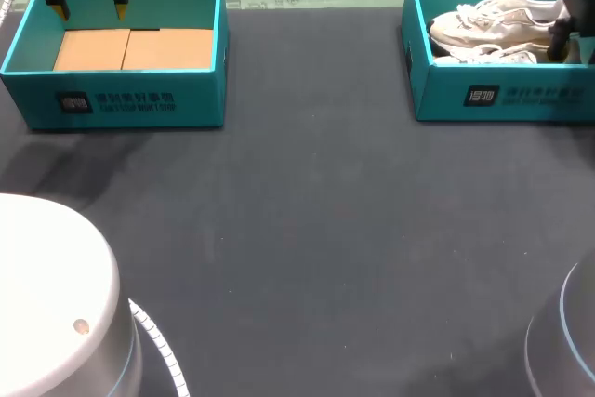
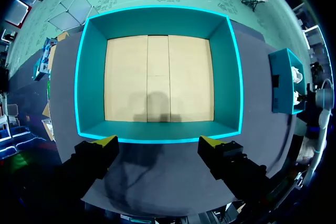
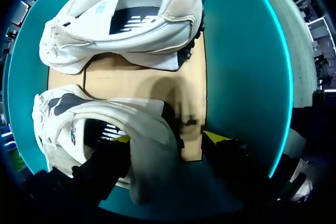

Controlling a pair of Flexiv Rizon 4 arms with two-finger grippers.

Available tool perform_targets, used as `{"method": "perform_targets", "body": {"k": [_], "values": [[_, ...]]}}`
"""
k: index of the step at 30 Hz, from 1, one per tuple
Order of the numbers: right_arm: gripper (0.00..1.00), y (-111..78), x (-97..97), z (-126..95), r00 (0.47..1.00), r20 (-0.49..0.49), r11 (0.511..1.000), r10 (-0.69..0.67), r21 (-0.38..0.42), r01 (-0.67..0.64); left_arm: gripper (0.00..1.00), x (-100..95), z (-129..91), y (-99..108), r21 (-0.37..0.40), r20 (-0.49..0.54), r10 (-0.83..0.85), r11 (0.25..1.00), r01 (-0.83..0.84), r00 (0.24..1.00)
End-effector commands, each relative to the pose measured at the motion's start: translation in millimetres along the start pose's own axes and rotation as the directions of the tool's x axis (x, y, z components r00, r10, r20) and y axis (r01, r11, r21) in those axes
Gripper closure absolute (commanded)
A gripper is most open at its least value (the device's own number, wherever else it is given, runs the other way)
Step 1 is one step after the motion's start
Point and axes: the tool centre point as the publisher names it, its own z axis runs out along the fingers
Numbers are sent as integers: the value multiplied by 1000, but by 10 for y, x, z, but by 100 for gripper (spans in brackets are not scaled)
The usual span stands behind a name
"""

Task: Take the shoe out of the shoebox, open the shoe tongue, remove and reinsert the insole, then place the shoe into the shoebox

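1. Left station. The empty shoebox, teal with a bare cardboard floor, stands at the far left of the dark table. The left gripper hangs above the box's near part. In the left wrist view its two yellow-tipped fingers are spread wide, with one tip in from each end of the box's near wall. The fingers hold nothing and touch nothing.

2. Centre. A broad strip of table surface separates the two boxes, which stand well apart.

3. Right station. The second shoebox, also teal, stands at the far right of the table and holds a pair of white sneakers. They lie side by side with toes toward the table's centre and heels toward the right arm. The far sneaker lies along the far wall. The near sneaker lies along the near wall.

4. Right tool. The right gripper is down inside this box at the heel end, with its fingers spread.
   - The heel of the near sneaker sits between them.
   - One finger lies close along the shoe's side (contact cannot be confirmed from the wrist view).
   - The other finger stands clear of the heel, over the floor beside the box's end wall.
   - The shoe is therefore straddled but not pinched, and rests on the box floor.
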Motion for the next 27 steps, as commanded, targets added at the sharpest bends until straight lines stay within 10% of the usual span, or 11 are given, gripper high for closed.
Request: {"method": "perform_targets", "body": {"k": [1,13,19,27], "values": [[26,44,20,48,1000,2,1000,-5,11,5,0,1,-6,2,0,1,0,1000,0,1000],[63,27,32,87,1000,3,1000,-10,21,10,0,1,-6,2,0,1,0,1000,0,1000],[100,14,34,41,1000,8,1000,-5,16,5,0,1,-6,2,0,1,0,1000,0,1000],[100,-7,23,2,1000,14,1000,5,7,-5,0,1,-6,2,0,1,0,1000,0,1000]]}}
